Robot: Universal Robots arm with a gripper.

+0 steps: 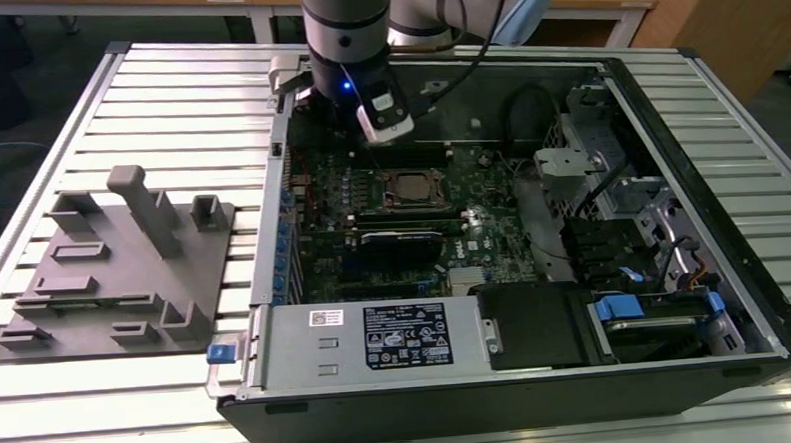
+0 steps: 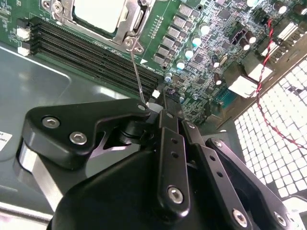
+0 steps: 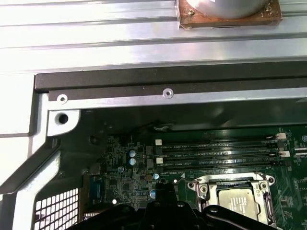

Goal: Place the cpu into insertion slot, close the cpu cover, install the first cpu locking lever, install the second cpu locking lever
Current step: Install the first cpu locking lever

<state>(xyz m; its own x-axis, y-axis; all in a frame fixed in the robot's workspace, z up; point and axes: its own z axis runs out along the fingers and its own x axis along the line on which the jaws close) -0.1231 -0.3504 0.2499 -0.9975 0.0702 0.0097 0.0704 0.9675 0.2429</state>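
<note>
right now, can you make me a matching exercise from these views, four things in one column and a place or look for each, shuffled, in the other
Things:
1. cpu
2. cpu cover
3. gripper
4. grey fixture block

Places or looks:
a. on the slatted table, at the exterior view's left of the case
b. flat silvery frame with a cut-out centre
c. over the green board, by a thin wire lever
d. dull silver square top

Pairs: 1-d, 2-b, 3-c, 4-a
</note>
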